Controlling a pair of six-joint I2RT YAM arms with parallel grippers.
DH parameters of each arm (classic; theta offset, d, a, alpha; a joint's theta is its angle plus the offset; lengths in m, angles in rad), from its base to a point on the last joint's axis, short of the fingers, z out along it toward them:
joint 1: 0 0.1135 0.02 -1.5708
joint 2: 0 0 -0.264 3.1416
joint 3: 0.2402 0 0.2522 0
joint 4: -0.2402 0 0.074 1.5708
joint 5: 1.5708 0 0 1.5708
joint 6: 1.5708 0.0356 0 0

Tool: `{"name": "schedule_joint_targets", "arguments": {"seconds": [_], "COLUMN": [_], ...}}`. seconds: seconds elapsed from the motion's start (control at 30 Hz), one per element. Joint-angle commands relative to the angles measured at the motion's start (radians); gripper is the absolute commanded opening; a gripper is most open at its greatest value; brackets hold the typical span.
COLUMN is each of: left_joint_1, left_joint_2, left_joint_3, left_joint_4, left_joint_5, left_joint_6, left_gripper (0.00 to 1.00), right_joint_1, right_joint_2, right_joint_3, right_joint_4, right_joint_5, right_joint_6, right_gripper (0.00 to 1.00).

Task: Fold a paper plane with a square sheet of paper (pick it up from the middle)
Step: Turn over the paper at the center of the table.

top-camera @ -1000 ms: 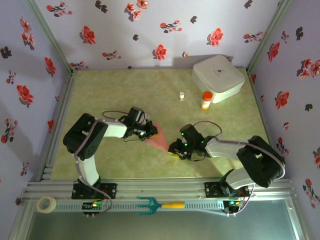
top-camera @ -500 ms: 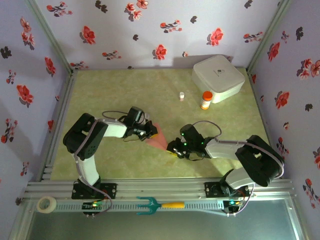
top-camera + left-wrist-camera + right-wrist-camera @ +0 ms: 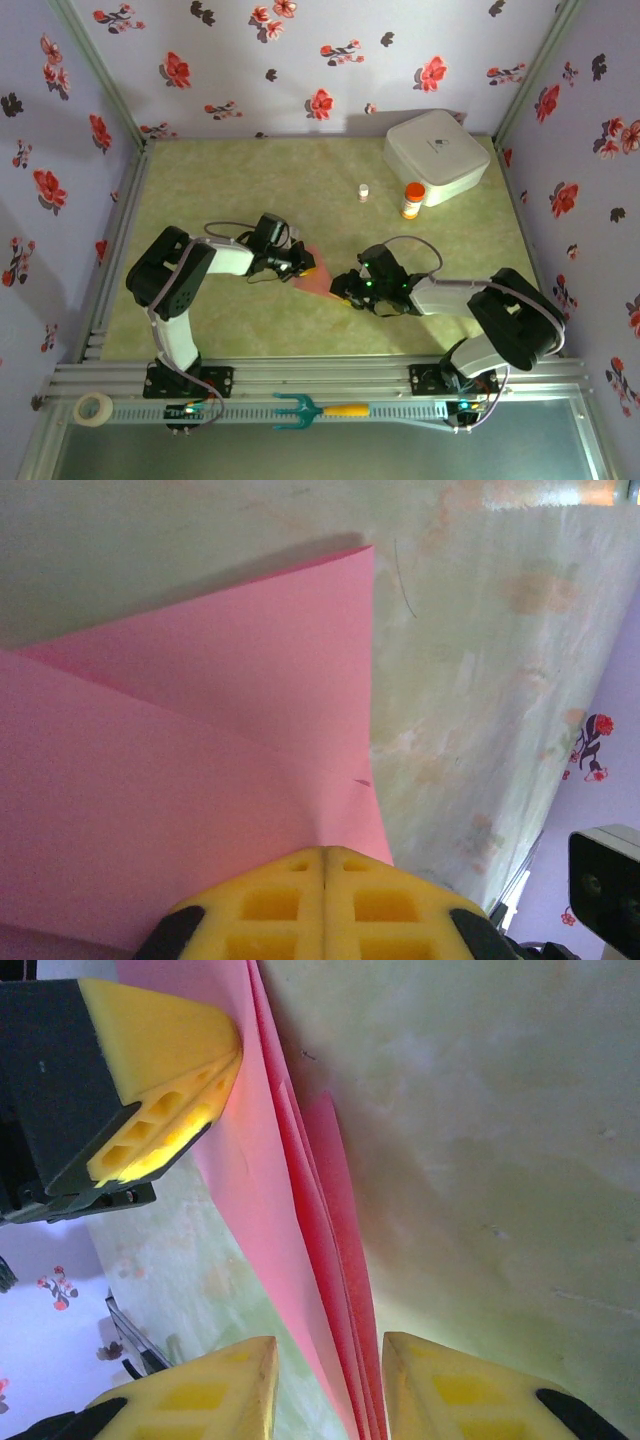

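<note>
Top view: the left gripper (image 3: 305, 266) and right gripper (image 3: 341, 290) meet at the near centre of the green table (image 3: 240, 180), with the folded pink paper (image 3: 320, 281) between them.

Left wrist view: the left gripper (image 3: 325, 865) has its yellow pads pressed together on the paper (image 3: 200, 760). One crease runs across the paper, and its free corner lifts off the table.

Right wrist view: the right gripper (image 3: 330, 1360) stands partly spread, straddling the stacked folded edges of the paper (image 3: 270, 1190). Table shows between the paper and one finger.

The table lies bare to the far left. The white box (image 3: 437, 155) and orange-capped bottle (image 3: 411, 200) stand close together, far right, with the small vial (image 3: 363, 192) apart to their left.
</note>
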Motion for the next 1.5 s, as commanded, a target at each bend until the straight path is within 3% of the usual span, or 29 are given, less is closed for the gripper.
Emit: {"name": "schedule_joint_targets", "arguments": {"seconds": [0.0,0.3,0.5,0.77,1.0,1.2,1.47], "left_joint_1": [0.007,0.007,0.009,-0.004,-0.014,-0.013,-0.011], "left_joint_2": [-0.003,-0.008,-0.026,-0.150,-0.311,-0.439,-0.565], "left_joint_3": [-0.015,-0.015,-0.010,0.034,0.042,-0.012,-0.053], "left_joint_4": [-0.025,-0.026,-0.029,-0.108,-0.267,-0.270,-0.311], "left_joint_5": [-0.001,-0.003,0.000,-0.028,-0.152,-0.255,-0.346], "left_joint_6": [-0.016,-0.018,-0.014,0.045,0.161,0.182,0.199], "left_gripper": [0.00,0.00,0.01,0.16,0.22,0.24,0.24], "right_joint_1": [-0.009,-0.015,-0.015,-0.015,-0.014,0.007,0.145], "right_joint_2": [0.012,0.023,0.023,-0.072,-0.254,-0.374,-0.406], "right_joint_3": [0.002,-0.005,-0.010,0.002,0.067,0.149,0.277], "right_joint_4": [0.030,0.053,0.053,-0.051,-0.348,-0.552,-0.760], "right_joint_5": [-0.005,-0.008,-0.015,0.012,0.176,0.320,0.623], "right_joint_6": [-0.040,-0.049,-0.059,-0.139,-0.304,-0.415,-0.531], "right_gripper": [0.33,0.28,0.15,0.06,0.04,0.02,0.01]}}
